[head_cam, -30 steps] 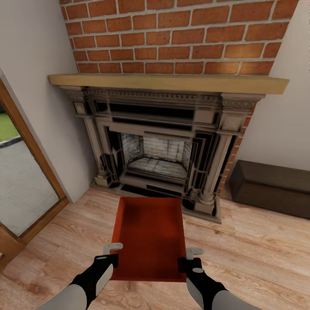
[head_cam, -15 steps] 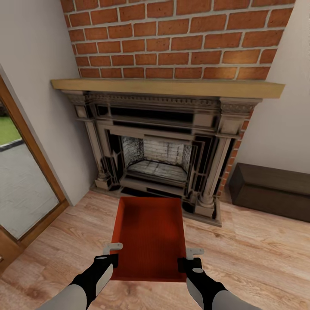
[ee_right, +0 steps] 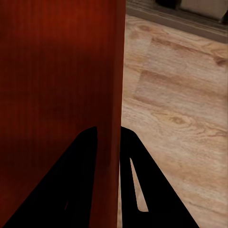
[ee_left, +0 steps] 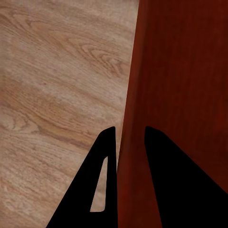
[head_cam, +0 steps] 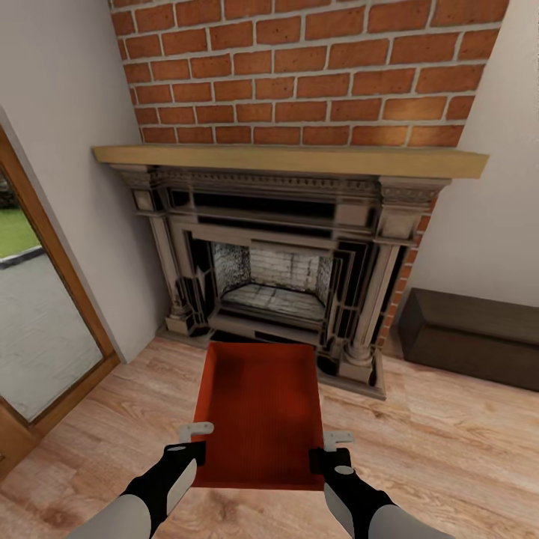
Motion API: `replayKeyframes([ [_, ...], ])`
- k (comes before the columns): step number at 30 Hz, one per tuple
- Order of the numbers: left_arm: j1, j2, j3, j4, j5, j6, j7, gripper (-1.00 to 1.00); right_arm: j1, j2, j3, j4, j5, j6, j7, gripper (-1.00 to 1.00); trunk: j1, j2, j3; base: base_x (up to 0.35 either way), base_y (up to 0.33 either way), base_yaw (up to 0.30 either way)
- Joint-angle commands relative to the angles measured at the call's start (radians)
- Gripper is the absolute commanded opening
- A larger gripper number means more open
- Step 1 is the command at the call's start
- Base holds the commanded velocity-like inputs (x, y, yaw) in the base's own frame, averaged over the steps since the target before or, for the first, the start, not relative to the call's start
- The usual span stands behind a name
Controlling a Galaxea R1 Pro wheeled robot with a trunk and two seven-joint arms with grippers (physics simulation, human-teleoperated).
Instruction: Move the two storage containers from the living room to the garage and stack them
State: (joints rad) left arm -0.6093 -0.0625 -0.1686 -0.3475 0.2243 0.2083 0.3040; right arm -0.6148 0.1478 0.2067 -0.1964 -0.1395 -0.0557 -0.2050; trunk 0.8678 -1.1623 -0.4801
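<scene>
The storage container (head_cam: 258,412) is a plain red-orange rectangular box with an open top, smooth straight walls and a finely ribbed inner floor. It is held level above the light wood-plank floor (head_cam: 449,442), its long axis pointing away from the robot toward the fireplace (head_cam: 281,269). Whether a second container sits nested inside it cannot be told.

Straight ahead stands the ornate stone fireplace, with a pale wooden mantel (head_cam: 292,159) and a red brick chimney breast (head_cam: 299,71) above it. The container's far edge reaches visually to the hearth base. A dark brown low cabinet (head_cam: 471,337) sits against the wall to the right of the fireplace. To the left, a wood-framed glass door (head_cam: 41,329) shows paving and grass outside.

The left gripper (head_cam: 196,443) pinches the container's left wall near the near corner; the left wrist view shows one dark finger (ee_left: 97,190) outside the wall and one inside. The right gripper (head_cam: 331,448) clamps the right wall likewise, its fingers (ee_right: 135,190) straddling the thin red edge in the right wrist view.
</scene>
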Motion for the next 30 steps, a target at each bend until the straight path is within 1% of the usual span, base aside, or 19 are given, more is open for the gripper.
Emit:
replayKeyframes([
  [1, -0.001, 0.006, -0.002, -0.005, -0.002, -0.058, 0.009, -1.00, 0.000, -0.007, -0.015, 0.004, -0.023, -0.004, -0.005, -1.00, 0.000, -0.001, 0.001, 0.000, 0.000, 0.000],
  [30, -0.001, 0.006, -0.002, -0.005, -0.002, -0.059, 0.009, -1.00, 0.000, -0.009, -0.015, 0.003, -0.023, -0.004, -0.005, -1.00, 0.000, -0.001, 0.046, 0.000, 0.000, 0.000],
])
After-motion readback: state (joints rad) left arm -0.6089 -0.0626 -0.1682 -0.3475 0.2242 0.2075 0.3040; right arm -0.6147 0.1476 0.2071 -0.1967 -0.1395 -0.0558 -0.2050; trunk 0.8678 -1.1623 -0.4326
